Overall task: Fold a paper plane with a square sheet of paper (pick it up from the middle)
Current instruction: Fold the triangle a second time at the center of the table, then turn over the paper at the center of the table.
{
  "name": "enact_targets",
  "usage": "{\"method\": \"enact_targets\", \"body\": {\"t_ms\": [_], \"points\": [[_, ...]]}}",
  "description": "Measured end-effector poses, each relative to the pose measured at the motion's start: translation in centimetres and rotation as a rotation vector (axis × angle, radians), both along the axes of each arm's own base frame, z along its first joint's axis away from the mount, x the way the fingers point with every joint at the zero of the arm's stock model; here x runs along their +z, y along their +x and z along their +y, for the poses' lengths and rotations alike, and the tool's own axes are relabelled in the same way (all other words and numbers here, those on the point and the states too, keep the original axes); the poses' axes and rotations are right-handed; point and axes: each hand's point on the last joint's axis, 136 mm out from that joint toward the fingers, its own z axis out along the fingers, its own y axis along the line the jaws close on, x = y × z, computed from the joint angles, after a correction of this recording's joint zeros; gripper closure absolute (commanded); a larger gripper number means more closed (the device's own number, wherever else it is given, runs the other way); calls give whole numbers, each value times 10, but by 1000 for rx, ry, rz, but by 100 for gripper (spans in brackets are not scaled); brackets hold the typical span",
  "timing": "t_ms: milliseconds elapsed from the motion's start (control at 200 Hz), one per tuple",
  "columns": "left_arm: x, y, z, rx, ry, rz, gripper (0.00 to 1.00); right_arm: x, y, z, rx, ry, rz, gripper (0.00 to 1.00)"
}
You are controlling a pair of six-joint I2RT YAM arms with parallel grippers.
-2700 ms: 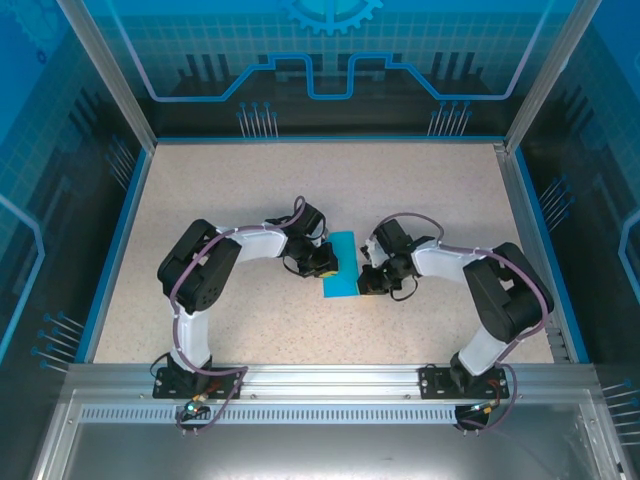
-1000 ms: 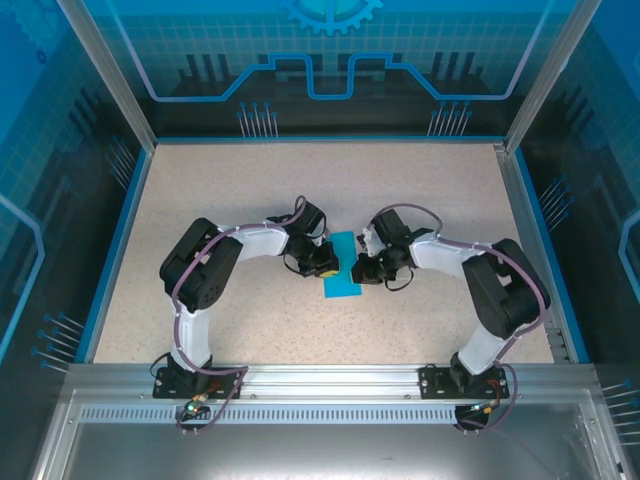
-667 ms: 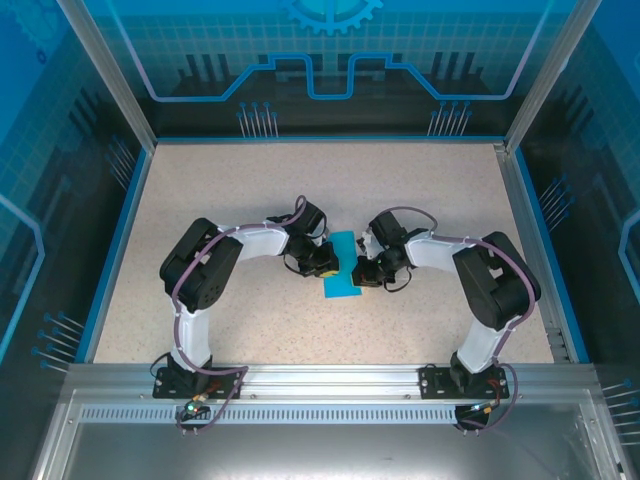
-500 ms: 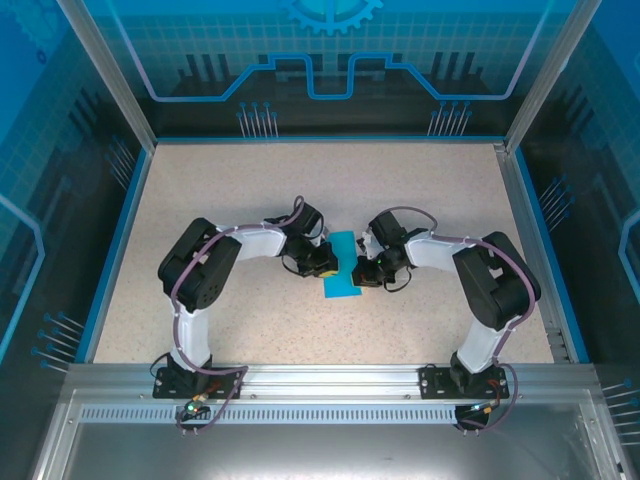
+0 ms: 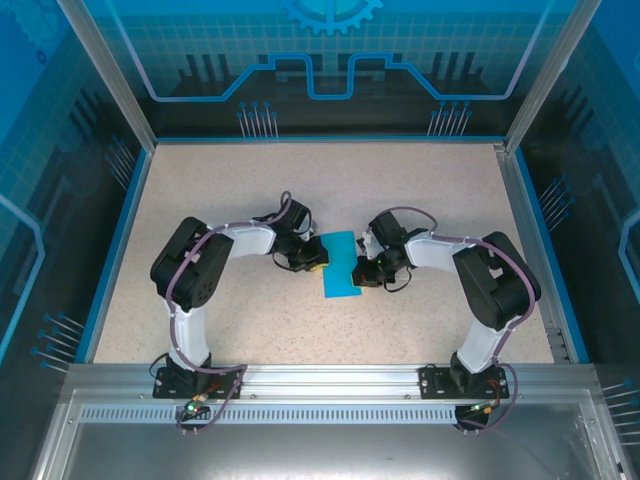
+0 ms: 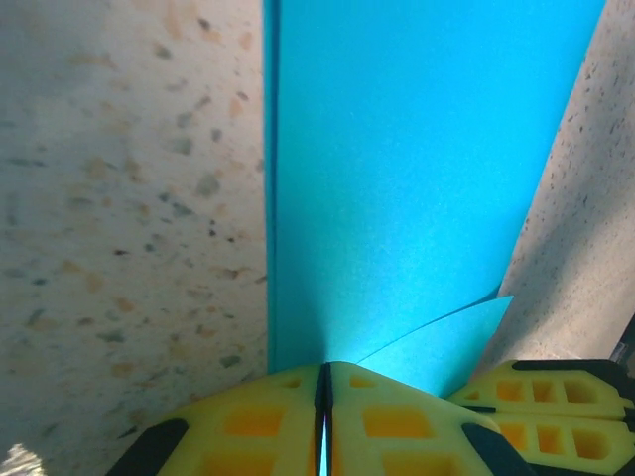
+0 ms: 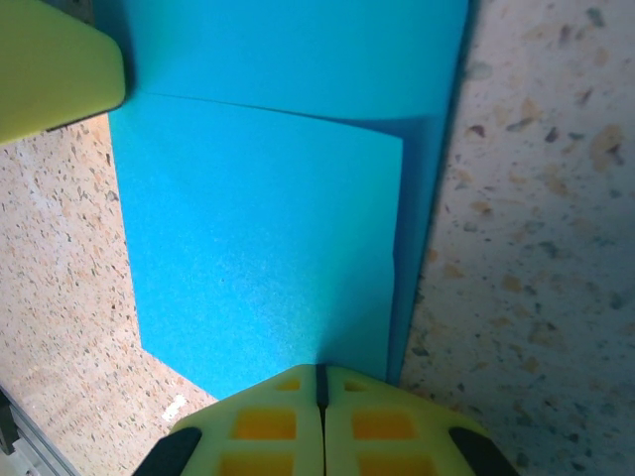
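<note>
The square sheet of paper (image 5: 340, 268) is turquoise and partly folded, lying mid-table between my two grippers. My left gripper (image 5: 318, 256) is at its left edge. In the left wrist view the yellow fingertips (image 6: 323, 369) are pressed together, with a sliver of turquoise in the slit. From there the paper (image 6: 417, 178) fans out, and a flap lifts at the right. My right gripper (image 5: 362, 272) is shut at the sheet's right edge. Its closed tips (image 7: 319, 369) rest on the top layer of the paper (image 7: 258, 228), and nothing shows between them.
The speckled beige table (image 5: 250, 190) is ringed by a low blue rim (image 5: 118, 250) and clear enclosure walls. An aluminium rail (image 5: 320, 385) carrying both arm bases runs along the near edge. The right gripper's yellow fingers (image 6: 556, 397) sit close beside my left gripper.
My left arm has swung left and drawn its gripper away from the right one, so the sheet now spreads wider on its left side. The right arm crept toward the paper, then held still.
</note>
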Motion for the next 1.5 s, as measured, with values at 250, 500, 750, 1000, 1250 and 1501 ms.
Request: {"method": "enact_targets", "body": {"t_ms": [250, 500, 750, 1000, 1250, 1501], "points": [[6, 14, 22, 42, 115, -40, 84, 3, 1, 0, -1, -10, -3, 88], [58, 26, 38, 92, 114, -160, 68, 46, 26, 3, -14, -22, -144, 58], [57, 3, 33, 125, 6, -121, 59, 72, 47, 8, -3, -29, -269, 44], [48, -14, 21, 134, -81, -56, 57, 39, 41, 10, 76, -4, -180, 48], [52, -14, 3, 121, -161, -51, 56, 38, 42, 15, 107, 76, -159, 79], [48, -18, -10, 91, -199, -38, 57, 37, 53, 9, 52, 108, -165, 94]]}}
